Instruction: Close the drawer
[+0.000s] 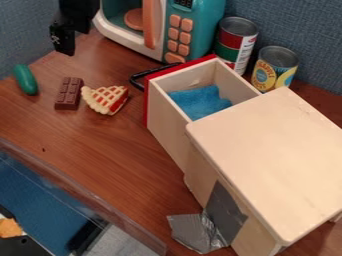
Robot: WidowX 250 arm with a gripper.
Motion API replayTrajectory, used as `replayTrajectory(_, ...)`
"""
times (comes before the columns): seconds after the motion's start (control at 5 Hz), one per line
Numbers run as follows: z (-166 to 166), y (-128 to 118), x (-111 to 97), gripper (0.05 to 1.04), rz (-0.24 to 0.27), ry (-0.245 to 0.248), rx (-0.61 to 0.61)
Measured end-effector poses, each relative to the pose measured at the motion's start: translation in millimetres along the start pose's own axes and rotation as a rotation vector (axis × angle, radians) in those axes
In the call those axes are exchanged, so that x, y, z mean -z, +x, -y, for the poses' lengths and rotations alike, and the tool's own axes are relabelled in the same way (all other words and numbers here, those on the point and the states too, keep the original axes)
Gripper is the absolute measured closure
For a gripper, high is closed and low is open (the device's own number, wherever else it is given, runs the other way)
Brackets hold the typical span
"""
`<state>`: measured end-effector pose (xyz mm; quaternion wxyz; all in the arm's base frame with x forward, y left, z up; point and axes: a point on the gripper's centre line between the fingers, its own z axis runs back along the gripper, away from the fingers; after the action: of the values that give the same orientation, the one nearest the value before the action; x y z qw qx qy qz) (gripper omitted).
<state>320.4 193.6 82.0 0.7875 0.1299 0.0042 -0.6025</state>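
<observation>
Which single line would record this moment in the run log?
drawer: open, blue cloth inside | claw: upper left, near microwave, apart from drawer | task: drawer not closed

The table looks like smooth brown wood with a little shine. The drawer is pale, bare wood, and its front edge is painted red. The box around it has a smooth, matt wooden top. Soft blue cloth lies in the drawer. The two cans at the upper right are shiny metal with printed labels. Crinkly, shiny silver tape sits near the bottom. The toy microwave looks like smooth plastic.
</observation>
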Motion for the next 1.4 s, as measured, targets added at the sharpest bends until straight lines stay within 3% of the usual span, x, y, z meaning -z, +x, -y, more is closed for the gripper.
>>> replayTrajectory(0.2,-9,13,8,0.083,-0.039,-0.008,0.221)
replayTrajectory(0.4,-15,24,21,0.083,-0.067,-0.046,0.334)
replayTrajectory(0.6,-20,35,25,0.083,0.011,-0.070,0.340)
replayTrajectory(1.2,-8,85,28,0.083,0.085,-0.138,0.408)
replayTrajectory(1.4,5,102,35,0.082,0.077,-0.156,0.435)
